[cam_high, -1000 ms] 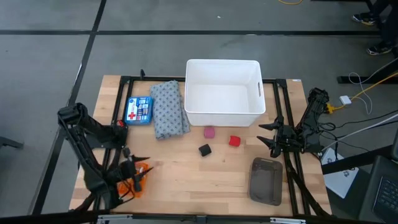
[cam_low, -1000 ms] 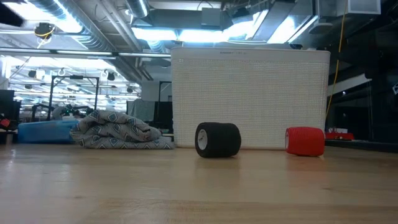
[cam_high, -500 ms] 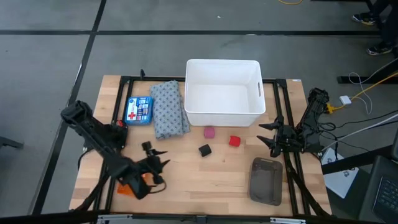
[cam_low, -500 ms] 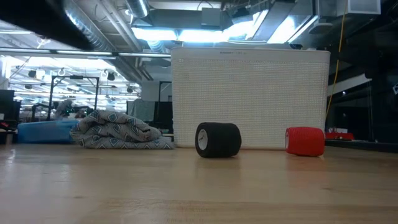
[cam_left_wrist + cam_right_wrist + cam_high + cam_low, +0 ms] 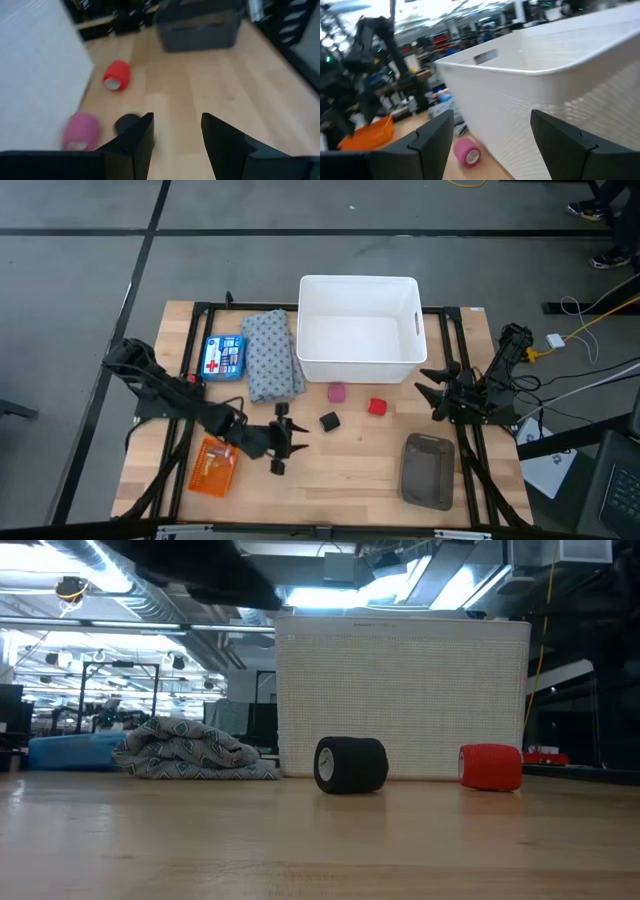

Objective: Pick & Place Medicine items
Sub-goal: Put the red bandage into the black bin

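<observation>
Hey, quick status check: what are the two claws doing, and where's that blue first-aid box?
Left gripper open, empty, mid-table. Right gripper open, turning beside white bin. Blue box untouched by grey cloth.

The blue box (image 5: 223, 357) carries a red cross. The cloth (image 5: 272, 356) is grey, patterned. The bin (image 5: 359, 329) is white; rolls are pink (image 5: 337, 392), red (image 5: 376, 407), black (image 5: 329, 420); basket (image 5: 213, 468) orange.

From up top I've got the first-aid box (image 5: 223, 357) far left, folded cloth (image 5: 272, 368) touching its right side, then the bin (image 5: 360, 328) right of that. Three small rolls (image 5: 330, 421) sit just in front of the bin, with a tray (image 5: 428, 471) front right.
</observation>
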